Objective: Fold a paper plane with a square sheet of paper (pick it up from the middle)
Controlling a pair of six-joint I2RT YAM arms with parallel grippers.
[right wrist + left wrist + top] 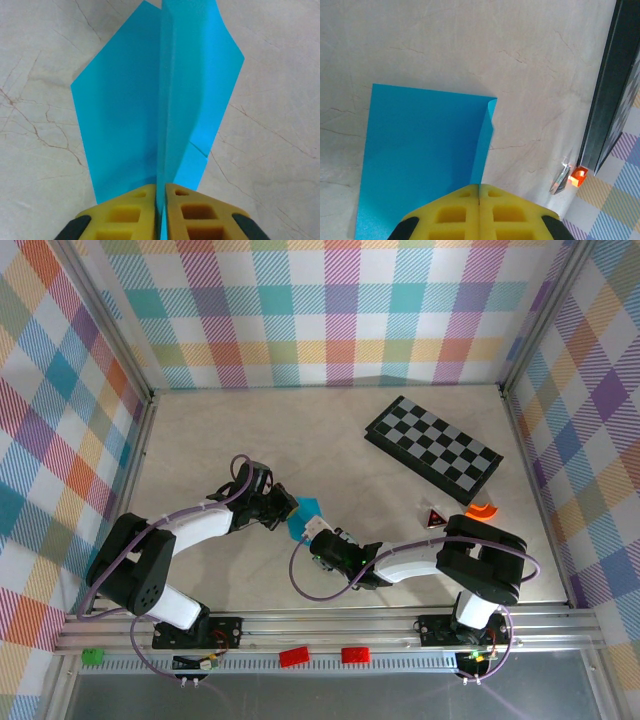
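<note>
**Pinch on the centre ridge, dart half folded**

Right gripper (161,194) has its yellow fingers drawn narrow on the upright centre ridge of the cyan sheet of paper (125,105), with a sliver of cyan showing in the seam between them; from that ridge two flaps slope down to the marble table (40,75), and the far end narrows toward a point. Left gripper (479,195) has its fingers pressed flat together at the opposite edge of the sheet; a raised flap edge runs straight into their seam, but whether any paper is nipped there I cannot tell. From above, both grippers meet at the sheet on the near part of the table, between the two arms; the checkered board (433,443) and a small orange curved piece (482,510) lie well apart to the right. The step in hand looks like sharpening the centre crease of a dart not yet finished; the next move probably calls for sliding the pinch along the ridge, or folding down a wing, with the other end steadied so the thin paper does not twist or tear.
</note>
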